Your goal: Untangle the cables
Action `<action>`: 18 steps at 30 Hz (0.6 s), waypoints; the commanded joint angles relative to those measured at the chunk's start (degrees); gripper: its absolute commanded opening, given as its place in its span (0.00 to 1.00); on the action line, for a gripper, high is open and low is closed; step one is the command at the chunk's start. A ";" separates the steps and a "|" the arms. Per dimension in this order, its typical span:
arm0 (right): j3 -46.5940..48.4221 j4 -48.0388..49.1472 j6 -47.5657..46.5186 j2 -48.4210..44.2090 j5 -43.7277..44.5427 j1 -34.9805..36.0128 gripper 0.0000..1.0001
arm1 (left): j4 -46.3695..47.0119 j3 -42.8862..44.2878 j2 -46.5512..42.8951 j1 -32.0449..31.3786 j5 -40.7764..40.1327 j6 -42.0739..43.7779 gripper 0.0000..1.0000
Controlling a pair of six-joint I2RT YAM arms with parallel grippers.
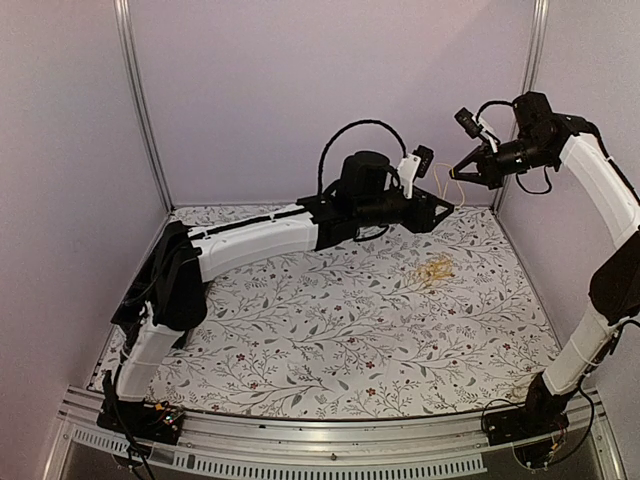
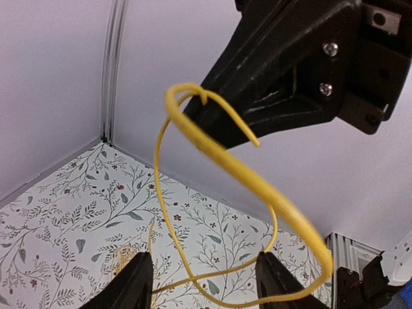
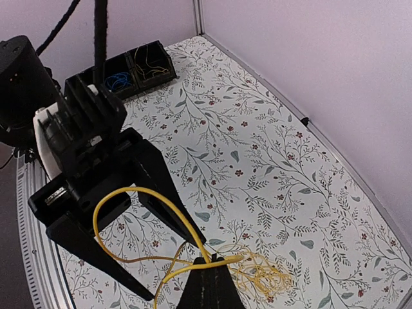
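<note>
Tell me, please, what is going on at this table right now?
The two arms are working on a yellow cable. The right gripper is shut on it and holds it up above the table. The left gripper is open, with its fingers spread close by the dangling loop. A small tangle of cables lies on the table below.

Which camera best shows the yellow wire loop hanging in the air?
The left wrist view: the yellow wire loop fills the frame, close up. The right wrist view shows it smaller; the top view, barely a thread.
</note>
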 commanded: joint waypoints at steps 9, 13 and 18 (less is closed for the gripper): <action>-3.70 1.26 1.84 0.29 -0.07 1.45 0.00 | 9.09 -12.40 -11.36 1.07 -4.34 -0.50 0.47; -4.28 1.36 1.75 0.51 -0.17 1.59 0.00 | 10.03 -13.25 -12.51 1.62 -4.80 -0.68 0.40; -4.76 1.48 1.85 0.73 -0.16 1.97 0.00 | 9.00 -12.99 -12.71 2.82 -4.14 -3.37 0.22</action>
